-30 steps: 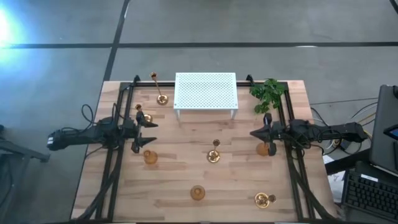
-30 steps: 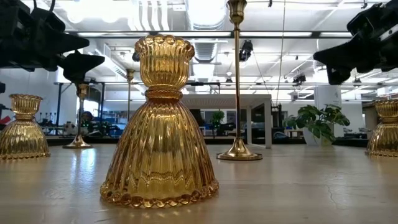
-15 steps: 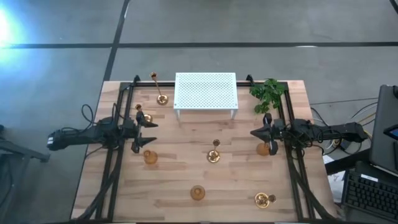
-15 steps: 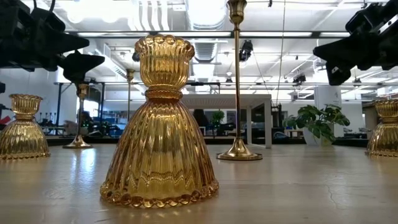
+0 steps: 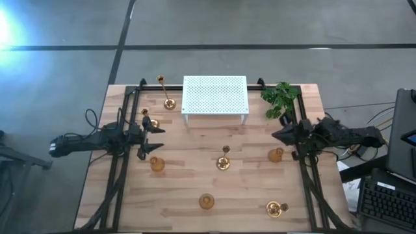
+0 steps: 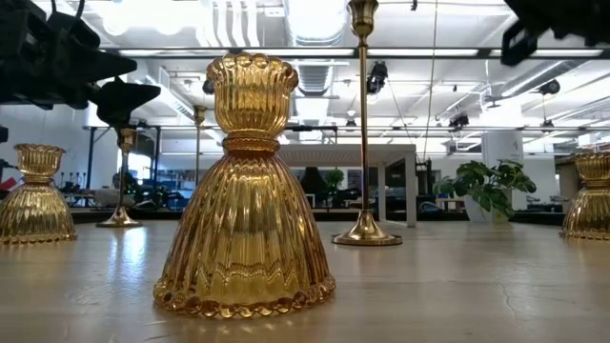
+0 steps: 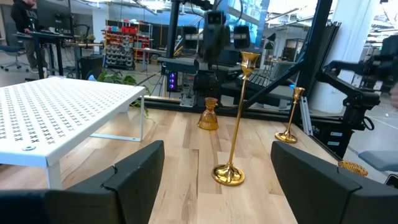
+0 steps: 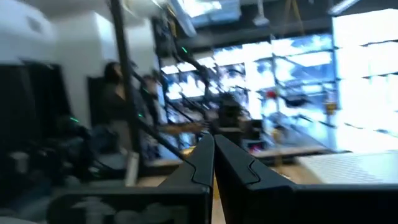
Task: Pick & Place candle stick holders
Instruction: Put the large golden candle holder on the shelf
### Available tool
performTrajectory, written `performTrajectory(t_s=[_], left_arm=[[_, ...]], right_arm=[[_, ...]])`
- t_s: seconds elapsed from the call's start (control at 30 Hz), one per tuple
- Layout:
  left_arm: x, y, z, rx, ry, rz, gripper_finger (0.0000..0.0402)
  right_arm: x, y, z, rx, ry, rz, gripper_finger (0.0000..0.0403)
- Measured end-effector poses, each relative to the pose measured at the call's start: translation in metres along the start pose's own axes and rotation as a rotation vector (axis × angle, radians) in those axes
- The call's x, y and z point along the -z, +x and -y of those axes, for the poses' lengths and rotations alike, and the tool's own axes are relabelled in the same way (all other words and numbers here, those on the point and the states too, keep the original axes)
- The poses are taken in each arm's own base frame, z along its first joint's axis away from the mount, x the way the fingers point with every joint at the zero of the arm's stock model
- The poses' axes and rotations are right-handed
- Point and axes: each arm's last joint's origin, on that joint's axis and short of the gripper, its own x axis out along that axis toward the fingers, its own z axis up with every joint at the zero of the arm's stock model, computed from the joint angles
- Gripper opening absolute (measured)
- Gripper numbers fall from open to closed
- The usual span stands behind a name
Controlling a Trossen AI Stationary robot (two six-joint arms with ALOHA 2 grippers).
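Several gold candle stick holders stand upright on their bases on the wooden table. Four tall thin ones are at the far left (image 5: 166, 94), by my left gripper, in the middle (image 5: 223, 161) and at the near right. Squat ones stand at the left (image 5: 157, 164), at the near middle (image 5: 207, 202) and at the right. My left gripper (image 5: 154, 138) hovers open at the left, level, and the middle tall holder (image 7: 236, 118) shows far beyond its fingers. My right gripper (image 5: 277, 135) is shut and empty, raised above the right squat holder (image 6: 589, 195).
A white perforated stand (image 5: 214, 96) occupies the far middle of the table, and a green plant sprig (image 5: 279, 97) lies at the far right. Black rails run along the table's left and right sides. Bare wood lies between the holders in the middle.
My right gripper has risen, staying shut, and tipped its fingers upward, drawing slightly toward the table's right edge. The squat holder beside it stands now uncovered. No holder has moved.
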Motion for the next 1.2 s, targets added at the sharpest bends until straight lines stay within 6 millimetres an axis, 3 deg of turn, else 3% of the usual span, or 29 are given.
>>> performTrajectory(t_s=[0.1, 0.2, 0.33, 0.47, 0.6, 0.83, 1.2], left_arm=[[0.000, 0.000, 0.000, 0.000, 0.000, 0.000, 0.0301], [0.000, 0.000, 0.000, 0.000, 0.000, 0.000, 0.0300], [0.000, 0.000, 0.000, 0.000, 0.000, 0.000, 0.0301], [0.000, 0.000, 0.000, 0.000, 0.000, 0.000, 0.0300], [0.000, 0.000, 0.000, 0.000, 0.000, 0.004, 0.0300], [-0.001, 0.000, 0.000, 0.001, 0.000, 0.007, 0.0300], [-0.001, 0.000, 0.000, 0.001, 0.001, 0.007, 0.0300]], right_arm=[[-0.019, 0.015, 0.000, 0.123, -0.055, -0.123, 0.0008], [-0.023, 0.039, 0.002, 0.203, -0.097, -0.266, 0.0008], [-0.004, 0.072, 0.006, 0.267, -0.146, -0.446, 0.0008], [0.020, 0.088, 0.009, 0.286, -0.120, -0.569, 0.0008], [0.041, 0.092, 0.006, 0.264, -0.080, -0.569, 0.0008], [0.052, 0.090, -0.009, 0.310, -0.084, -0.517, 0.0008], [0.050, 0.075, -0.052, 0.410, -0.150, -0.550, 0.0008]])
